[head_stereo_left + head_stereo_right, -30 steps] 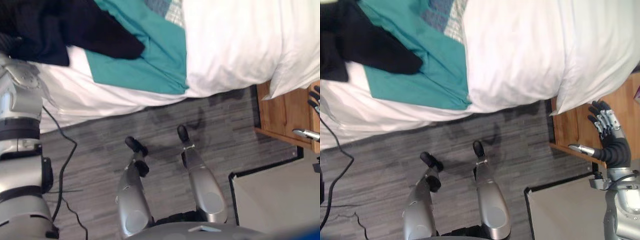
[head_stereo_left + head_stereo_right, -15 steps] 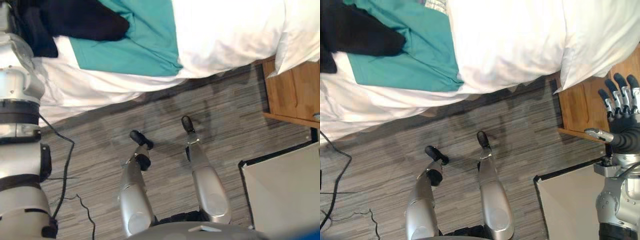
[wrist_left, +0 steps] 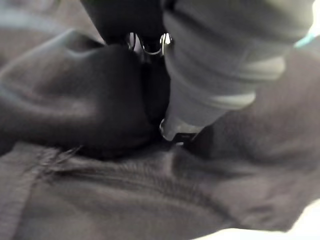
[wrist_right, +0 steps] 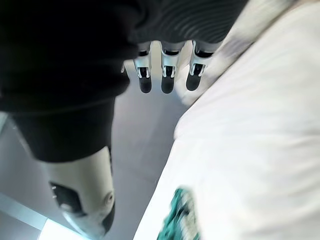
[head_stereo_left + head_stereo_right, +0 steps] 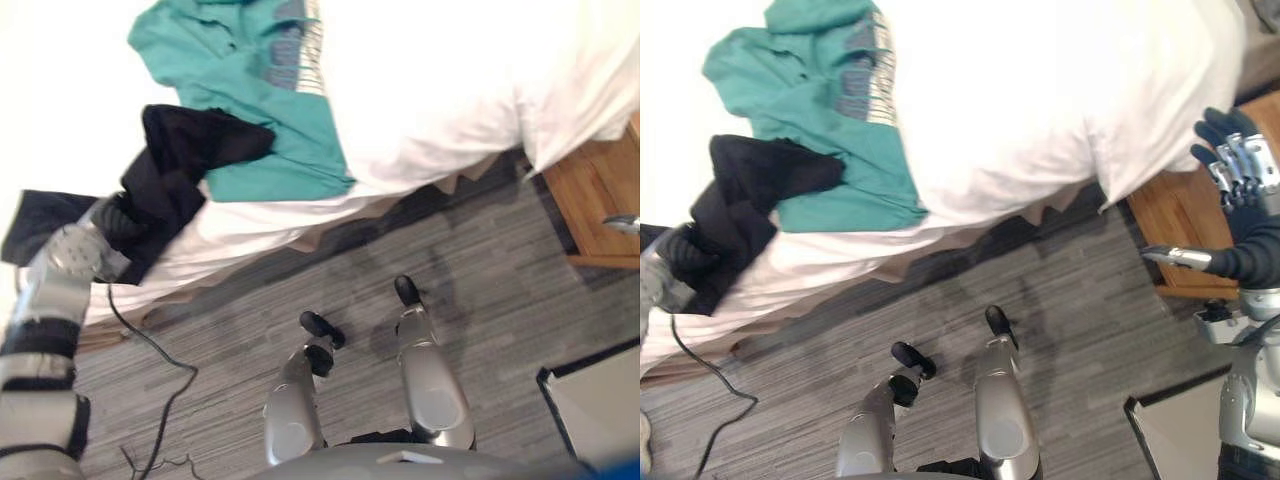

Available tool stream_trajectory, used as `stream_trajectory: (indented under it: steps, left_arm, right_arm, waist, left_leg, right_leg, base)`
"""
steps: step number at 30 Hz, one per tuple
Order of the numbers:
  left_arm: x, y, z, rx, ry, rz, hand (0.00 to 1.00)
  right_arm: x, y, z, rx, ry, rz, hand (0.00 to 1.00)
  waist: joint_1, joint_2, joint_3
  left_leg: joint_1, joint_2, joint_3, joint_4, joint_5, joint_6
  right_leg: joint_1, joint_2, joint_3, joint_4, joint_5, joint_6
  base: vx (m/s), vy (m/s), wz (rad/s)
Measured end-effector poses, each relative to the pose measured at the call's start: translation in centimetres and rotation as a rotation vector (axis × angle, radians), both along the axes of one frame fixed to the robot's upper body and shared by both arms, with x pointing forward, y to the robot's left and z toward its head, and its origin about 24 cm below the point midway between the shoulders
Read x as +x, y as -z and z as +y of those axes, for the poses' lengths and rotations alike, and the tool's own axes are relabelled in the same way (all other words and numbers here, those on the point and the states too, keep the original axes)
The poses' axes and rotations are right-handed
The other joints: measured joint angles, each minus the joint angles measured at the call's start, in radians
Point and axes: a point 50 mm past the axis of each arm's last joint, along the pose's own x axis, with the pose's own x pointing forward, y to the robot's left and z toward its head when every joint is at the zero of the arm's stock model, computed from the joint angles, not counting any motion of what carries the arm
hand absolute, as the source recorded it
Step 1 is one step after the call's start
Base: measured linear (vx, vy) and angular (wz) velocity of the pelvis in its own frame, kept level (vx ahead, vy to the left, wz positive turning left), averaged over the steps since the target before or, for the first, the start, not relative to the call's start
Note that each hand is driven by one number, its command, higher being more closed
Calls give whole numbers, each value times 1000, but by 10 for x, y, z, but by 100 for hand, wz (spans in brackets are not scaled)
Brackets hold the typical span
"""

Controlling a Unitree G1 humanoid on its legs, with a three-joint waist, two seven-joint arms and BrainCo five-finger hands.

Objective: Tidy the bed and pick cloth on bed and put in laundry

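Close up, the left hand point(image 3: 210, 80) pinches the black cloth point(image 5: 190, 150). The right hand point(image 5: 1240, 165) is splayed and empty. The cloth has slid towards the near edge of the bed point(image 5: 450, 80).

Grey plank floor point(image 5: 230, 310) meets a wooden nightstand point(image 5: 600, 195).

A bedroom: a bed point(image 5: 1020, 90) with white bedding, a wooden nightstand point(image 5: 600, 190) beside it, grey plank floor point(image 5: 840, 360).

black cloth point(image 5: 185, 160) | pulled to edge of bed point(image 5: 250, 225) | by left hand point(image 5: 115, 222)
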Motion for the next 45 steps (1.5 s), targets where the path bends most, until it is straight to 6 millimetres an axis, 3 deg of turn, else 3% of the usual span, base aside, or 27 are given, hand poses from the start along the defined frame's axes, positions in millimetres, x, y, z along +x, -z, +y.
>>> stream_trajectory:
  steps: [1, 2, 4, 5, 6, 7, 9, 10, 12, 14, 18, 19, 21, 23, 27, 31, 38, 41, 45]
  left_arm:
    - [-5, 12, -7, -75, 26, -1, 100]
    - [-26, 47, -25, -242, 68, 46, 100]
    - [-55, 85, -42, -398, 72, 135, 100]
    - [-90, 118, -57, -549, 15, 209, 100]
    - [-111, 133, -62, -622, -51, 239, 100]
    - [-124, 142, -65, -668, -101, 254, 100]
    - [-179, 169, -65, -777, -361, 302, 100]
    - [-192, 174, -64, -791, -424, 313, 100]
    - [-234, 190, -61, -808, -627, 383, 100]
    - [-251, 195, -62, -790, -703, 427, 100]
    - [-256, 200, -67, -696, -726, 492, 100]
    - [-255, 199, -66, -644, -724, 494, 100]
    - [-253, 198, -64, -596, -727, 495, 100]
    - [-238, 197, -61, -530, -719, 483, 100]
    - [-209, 195, -63, -458, -658, 473, 100]
    - [-193, 196, -70, -434, -590, 496, 100]
    - [-167, 202, -97, -384, -436, 619, 100]
    - [-161, 203, -99, -388, -430, 646, 100]
    - [-152, 199, -97, -382, -420, 633, 100]
  right_arm:
    - [1, -1, 5, -16, 2, -7, 0]
    - [7, 0, 19, -31, -7, -16, 0]
    - [14, 4, 30, -39, 7, -21, 0]
    - [21, 9, 37, -40, 37, -8, 0]
    - [26, 12, 39, -42, 62, 4, 0]
    - [30, 14, 40, -47, 76, 15, 0]
    - [54, 18, 40, -64, 144, 48, 0]
    - [62, 18, 39, -66, 167, 54, 0]
    - [96, 18, 37, -61, 248, 96, 0]
    - [114, 16, 39, -38, 285, 121, 0]
    - [145, 6, 49, -16, 346, 140, 0]
    - [156, 0, 55, -10, 360, 143, 0]
    - [164, -3, 58, -6, 378, 154, 0]
    - [175, -11, 57, 12, 421, 164, 0]
    - [188, -27, 58, 32, 465, 181, 0]
    - [192, -45, 49, 33, 509, 172, 0]
    - [185, -86, 10, -12, 684, 163, 0]
    - [173, -98, -18, -45, 761, 160, 0]
    - [165, -104, -34, -72, 800, 180, 0]
  waist:
    - [8, -2, -4]
    - [26, -14, -16]
    - [56, -35, -30]
    - [81, -54, -45]
    - [100, -61, -50]
    - [114, -63, -52]
    - [169, -68, -75]
    - [176, -67, -76]
    - [220, -65, -77]
    - [231, -67, -75]
    - [280, -103, -53]
    - [286, -127, -39]
    - [290, -145, -29]
    - [312, -177, -9]
    - [329, -195, 20]
    - [335, -195, 30]
    - [334, -182, 69]
    - [335, -183, 79]
    - [327, -183, 79]
  left_leg:
    - [1, -6, -14, -3, 1, 1]
    - [9, -21, -43, -13, 5, 8]
    - [13, -36, -70, -18, 13, 16]
    - [17, -55, -108, -27, 19, 19]
    - [23, -68, -133, -32, 23, 21]
    - [28, -74, -151, -34, 24, 22]
    - [32, -104, -207, -51, 34, 27]
    - [32, -110, -222, -57, 38, 29]
    - [21, -128, -269, -93, 65, 28]
    - [-7, -133, -311, -111, 92, 32]
    - [-32, -127, -356, -136, 133, 32]
    - [-45, -117, -371, -138, 145, 29]
    - [-56, -106, -385, -137, 150, 26]
    - [-81, -86, -403, -136, 161, 19]
    - [-115, -71, -425, -138, 176, 18]
    - [-162, -69, -439, -150, 194, 18]
    - [-211, -69, -423, -207, 238, 24]
    - [-223, -62, -422, -209, 243, 27]
    - [-253, -48, -416, -208, 249, 23]
  right_leg:
    - [10, -6, -13, 1, -4, 0]
    - [31, -25, -50, 1, -10, -2]
    - [51, -38, -79, 2, -17, -4]
    - [78, -57, -118, 1, -32, -2]
    - [99, -65, -143, 2, -41, -4]
    - [114, -69, -157, 2, -45, -5]
    - [151, -91, -197, -1, -68, -10]
    - [161, -95, -210, -4, -71, -11]
    - [168, -96, -234, -23, -72, -14]
    - [165, -93, -270, -33, -72, -20]
    - [166, -68, -308, -61, -47, -28]
    - [168, -54, -320, -78, -36, -34]
    - [174, -39, -332, -98, -23, -44]
    - [177, -12, -346, -137, 3, -56]
    - [173, 10, -371, -174, 27, -71]
    - [136, 18, -382, -189, 41, -78]
    - [58, 23, -375, -209, 82, -66]
    - [52, 31, -375, -229, 96, -69]
    - [21, 43, -373, -243, 116, -74]
  base:
    - [24, 71, 79]
    - [30, 48, 66]
    - [44, 39, 67]
    - [65, 29, 81]
    - [64, 26, 85]
    - [47, 20, 70]
    - [25, 19, 73]
    - [-20, 5, 69]
    - [-61, -20, 52]
    - [-52, -40, 56]
    - [-37, -68, 33]
    - [-29, -78, 18]
    - [-26, -54, 16]
    - [-34, -51, 13]
    - [-41, -20, 14]
    - [-29, 7, 8]
    - [-21, 13, -7]
    - [5, -12, -4]
    - [9, -19, -10]
